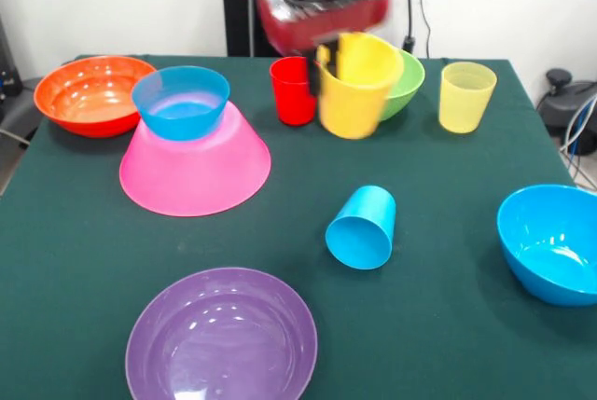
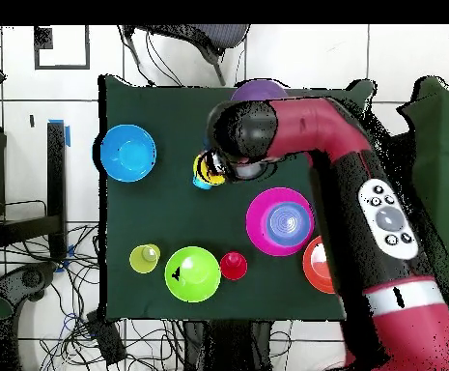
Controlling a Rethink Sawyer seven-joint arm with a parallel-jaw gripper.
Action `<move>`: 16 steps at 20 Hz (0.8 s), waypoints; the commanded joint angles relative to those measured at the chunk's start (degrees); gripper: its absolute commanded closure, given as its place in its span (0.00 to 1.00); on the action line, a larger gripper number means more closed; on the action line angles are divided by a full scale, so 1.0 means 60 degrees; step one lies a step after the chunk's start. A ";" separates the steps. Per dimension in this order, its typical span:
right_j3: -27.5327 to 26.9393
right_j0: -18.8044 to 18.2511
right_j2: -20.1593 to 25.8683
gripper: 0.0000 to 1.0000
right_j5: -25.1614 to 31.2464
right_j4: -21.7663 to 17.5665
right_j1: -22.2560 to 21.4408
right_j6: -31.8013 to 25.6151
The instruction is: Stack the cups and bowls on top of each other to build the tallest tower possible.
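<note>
My gripper [image 1: 328, 72] is shut on the rim of the opaque yellow cup [image 1: 356, 92], which hangs tilted above the table in front of the green bowl [image 1: 409, 83]. The red cup [image 1: 293, 90] stands just left of it. The tower is the upside-down pink bowl [image 1: 194, 167] with a small blue bowl [image 1: 180, 102] upright on top. A blue cup [image 1: 362, 227] lies on its side mid-table. The pale yellow cup [image 1: 466, 95] stands at the far right. From overhead, the gripper [image 2: 209, 170] and yellow cup [image 2: 205, 174] are above the blue cup, which is mostly hidden.
The orange bowl [image 1: 93, 94] sits at the far left beside the tower. A purple bowl [image 1: 222, 335] lies at the near edge and a larger blue bowl [image 1: 550, 241] at the right edge. Overhead, the arm [image 2: 305, 126] covers part of the purple bowl [image 2: 257, 92].
</note>
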 commanded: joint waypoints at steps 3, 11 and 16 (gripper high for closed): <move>0.1728 -0.0984 -0.0262 1.00 0.0779 -0.0646 -0.0821 -0.2634; 0.3891 -0.2381 0.0417 1.00 -0.2387 -0.0988 -0.0633 -0.2012; 0.4066 -0.2612 0.0804 1.00 -0.3671 -0.0868 -0.0319 -0.1272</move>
